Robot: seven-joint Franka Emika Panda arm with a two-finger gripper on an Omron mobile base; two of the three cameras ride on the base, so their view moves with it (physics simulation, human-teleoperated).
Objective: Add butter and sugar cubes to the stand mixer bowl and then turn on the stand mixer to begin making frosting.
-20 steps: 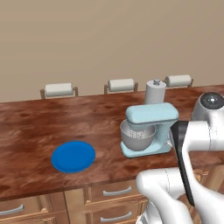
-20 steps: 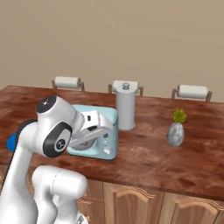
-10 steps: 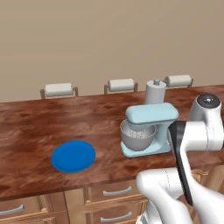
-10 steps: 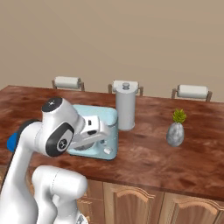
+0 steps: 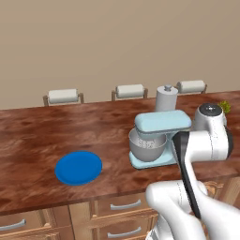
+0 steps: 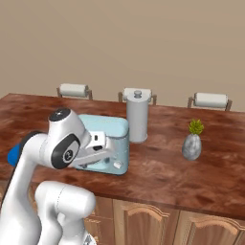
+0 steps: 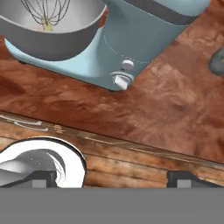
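The light-blue stand mixer [image 5: 159, 131] stands on the wooden counter [image 5: 42, 136] close to its front edge, toward the right half of the surface in the left base view, with its head lowered over the stand mixer bowl [image 5: 147, 147]. The grey metal bowl sits on the mixer's flat base, and in the hand view the whisk [image 7: 46, 11] hangs inside it, with a small pale-yellow piece, apparently the butter [image 7: 47, 27], lying under the wires at the bottom of the bowl; the sugar cube cannot be made out. A small white knob [image 7: 121, 81] sticks out low on the mixer's column, on the side that faces the counter's front edge, with a smaller pale button just above it. The gripper [image 7: 111, 178] hovers in front of the counter's front edge, pointing toward that knob but well apart from it; its two dark finger tips stand far apart with nothing between them. A flat blue plate [image 5: 78, 167] lies near the front edge, well to the left of the mixer. Behind the mixer stands a tall grey cylinder [image 6: 137, 116], and to its right a small potted plant [image 6: 192, 141].
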